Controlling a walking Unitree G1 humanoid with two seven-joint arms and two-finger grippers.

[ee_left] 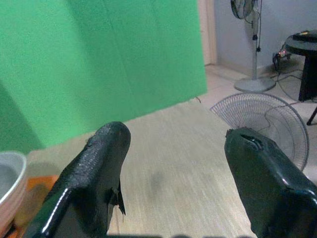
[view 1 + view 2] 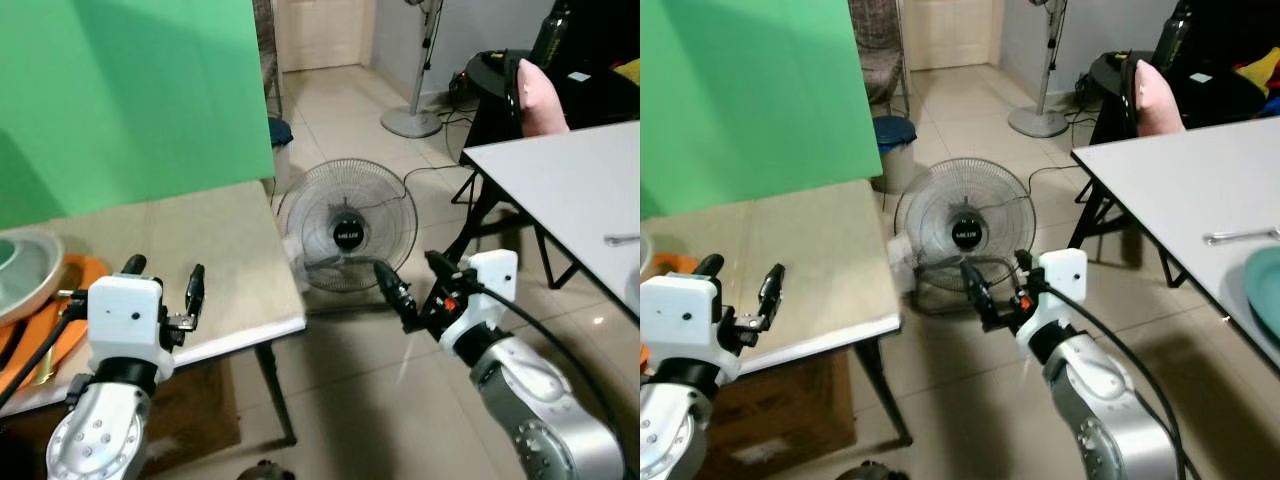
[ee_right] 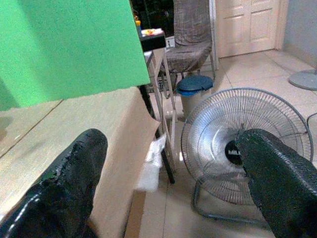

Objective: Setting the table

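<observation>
My left gripper [image 2: 165,278] hovers open and empty over the front of the wooden table [image 2: 205,240]. A pale bowl [image 2: 22,268] rests on an orange mat [image 2: 75,300] at that table's left end; the bowl's rim [image 1: 11,174] also appears in the left wrist view beside my finger [image 1: 94,168]. My right gripper [image 2: 412,280] is open and empty in the gap between the two tables, above the floor. On the white table [image 2: 565,185] at the right lie a metal utensil [image 2: 1240,236] and a teal plate [image 2: 1265,285].
A floor fan [image 2: 347,226] stands between the tables, just beyond my right gripper. A green screen [image 2: 130,100] backs the wooden table. A standing fan base [image 2: 412,122], a blue bin [image 2: 890,135] and a dark chair with a pink cushion [image 2: 540,95] stand farther off.
</observation>
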